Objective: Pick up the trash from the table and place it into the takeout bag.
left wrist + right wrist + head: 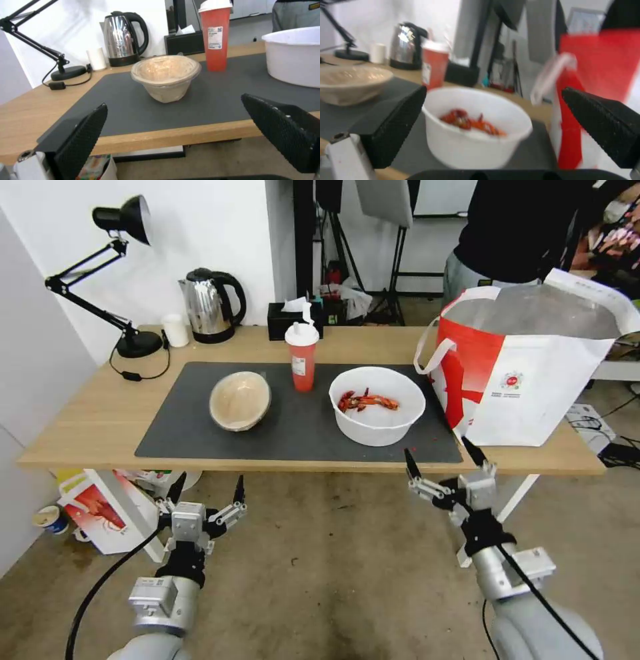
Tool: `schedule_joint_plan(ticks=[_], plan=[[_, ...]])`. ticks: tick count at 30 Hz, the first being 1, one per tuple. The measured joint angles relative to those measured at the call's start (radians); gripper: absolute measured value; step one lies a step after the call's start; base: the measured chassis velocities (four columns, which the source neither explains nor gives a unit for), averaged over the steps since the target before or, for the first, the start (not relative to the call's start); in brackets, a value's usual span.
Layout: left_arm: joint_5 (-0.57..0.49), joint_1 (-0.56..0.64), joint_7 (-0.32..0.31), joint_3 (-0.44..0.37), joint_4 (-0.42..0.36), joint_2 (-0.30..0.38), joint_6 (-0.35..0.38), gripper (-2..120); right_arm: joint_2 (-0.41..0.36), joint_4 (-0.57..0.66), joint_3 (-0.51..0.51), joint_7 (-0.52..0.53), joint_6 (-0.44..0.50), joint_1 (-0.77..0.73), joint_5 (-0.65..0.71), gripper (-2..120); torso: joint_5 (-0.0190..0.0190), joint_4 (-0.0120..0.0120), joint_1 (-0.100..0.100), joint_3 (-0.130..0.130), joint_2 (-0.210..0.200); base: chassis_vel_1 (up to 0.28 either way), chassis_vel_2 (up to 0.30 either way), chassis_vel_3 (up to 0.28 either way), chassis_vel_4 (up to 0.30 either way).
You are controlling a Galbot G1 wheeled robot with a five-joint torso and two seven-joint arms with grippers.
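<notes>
On the dark mat of the table (100, 407) stand a tilted beige bowl (240, 400) (165, 75) (350, 83), a red drink cup with a white lid (302, 357) (215, 35) (434, 67), and a wide white bowl with red crayfish shells (377, 405) (295, 56) (476, 130). The white-and-red takeout bag (527, 367) (596, 87) stands open at the table's right end. My left gripper (207, 488) (186, 132) is open, in front of the table edge, facing the beige bowl. My right gripper (445, 455) (493, 130) is open at the front edge, near the white bowl.
Along the table's back stand a black desk lamp (123, 280), a small white cup (176, 330), a steel kettle (210, 305) and a black tissue box (293, 319). A red-and-white box (100, 510) sits on the floor under the left end. A person stands behind the bag.
</notes>
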Motion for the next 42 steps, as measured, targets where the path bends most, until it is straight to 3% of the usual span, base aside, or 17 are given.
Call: schedule_joint_plan(ticks=[36,42], plan=[[0.000,0.000,0.000,0.000,0.000,0.000,0.000,100,-0.873,0.009,-0.052,-0.092,0.084,0.552,0.306,100,-0.0008,0.0000,0.000,0.000,0.000,0.000,0.000,0.000,0.000],[0.000,0.000,0.000,0.000,0.000,0.000,0.000,100,-0.891,0.009,-0.054,-0.094,0.086,0.564,0.313,100,0.0001,-0.0001,0.000,0.000,0.000,0.000,0.000,0.000,0.000]])
